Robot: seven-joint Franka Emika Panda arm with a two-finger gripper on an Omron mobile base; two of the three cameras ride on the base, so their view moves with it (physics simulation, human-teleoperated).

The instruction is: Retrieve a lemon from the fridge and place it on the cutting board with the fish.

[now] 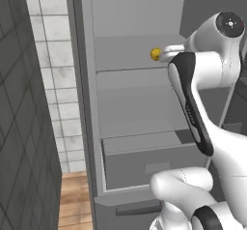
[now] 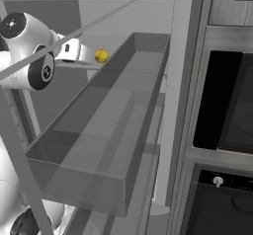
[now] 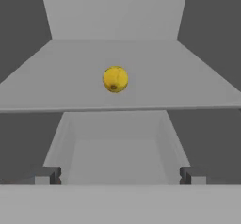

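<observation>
Your gripper (image 3: 117, 175) stands wide, its two fingertips (image 3: 47, 175) well apart and holding nothing. Straight ahead of it, near but apart, the lemon (image 3: 115, 79) sits on a grey shelf (image 3: 188, 77) inside the open fridge (image 1: 87, 127). Below that shelf you can see the drawer (image 1: 140, 164).

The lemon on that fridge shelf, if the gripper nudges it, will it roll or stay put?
The lemon looks round and sits loose on a flat shelf, so a nudge would probably roll it. The open fingers stand well wider than it, so centering first seems wise.
</observation>
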